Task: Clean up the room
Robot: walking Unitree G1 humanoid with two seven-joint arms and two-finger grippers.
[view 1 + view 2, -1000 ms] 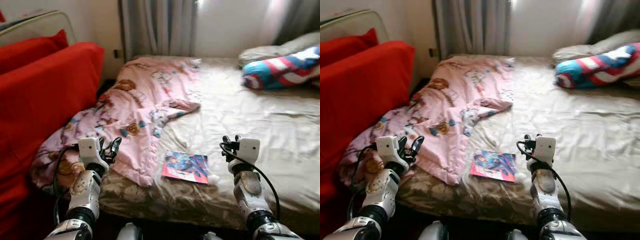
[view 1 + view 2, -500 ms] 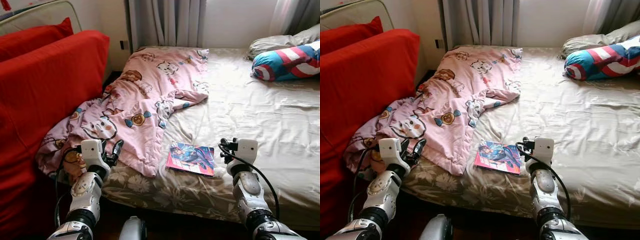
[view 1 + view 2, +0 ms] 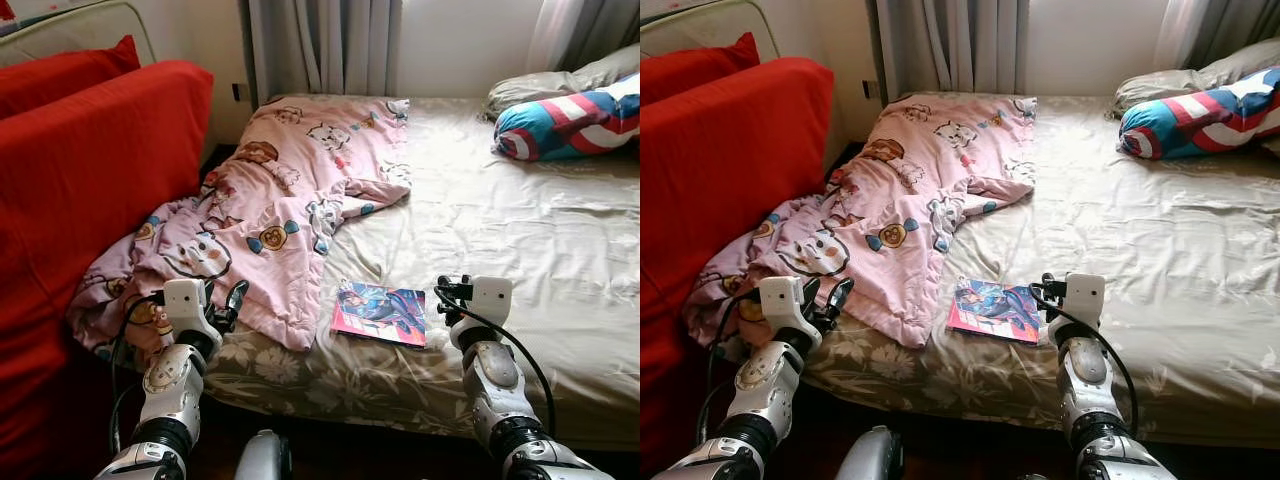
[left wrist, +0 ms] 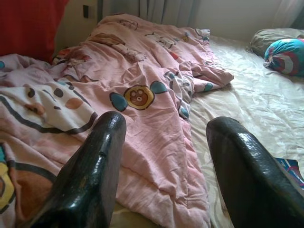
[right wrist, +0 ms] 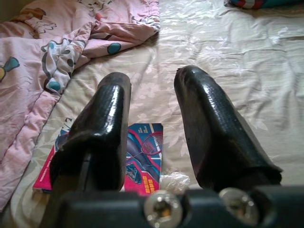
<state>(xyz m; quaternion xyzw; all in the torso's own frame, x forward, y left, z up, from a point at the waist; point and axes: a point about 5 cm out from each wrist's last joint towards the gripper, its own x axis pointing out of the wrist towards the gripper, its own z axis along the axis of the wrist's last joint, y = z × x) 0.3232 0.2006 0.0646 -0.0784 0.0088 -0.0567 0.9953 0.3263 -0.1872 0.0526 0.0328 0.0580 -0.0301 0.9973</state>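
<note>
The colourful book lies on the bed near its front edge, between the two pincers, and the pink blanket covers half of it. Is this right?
Not quite. The colourful book does lie on the bed near its front edge, between the left pincer and the right pincer, but the pink blanket does not cover it. The left eye view shows the book fully uncovered, just beside the blanket's edge.

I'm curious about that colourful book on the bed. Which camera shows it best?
The left eye view: the book lies whole and unobstructed near the bed's edge. The right eye view shows it similarly. The right wrist view has it partly behind a finger; the left wrist view catches a corner.
</note>
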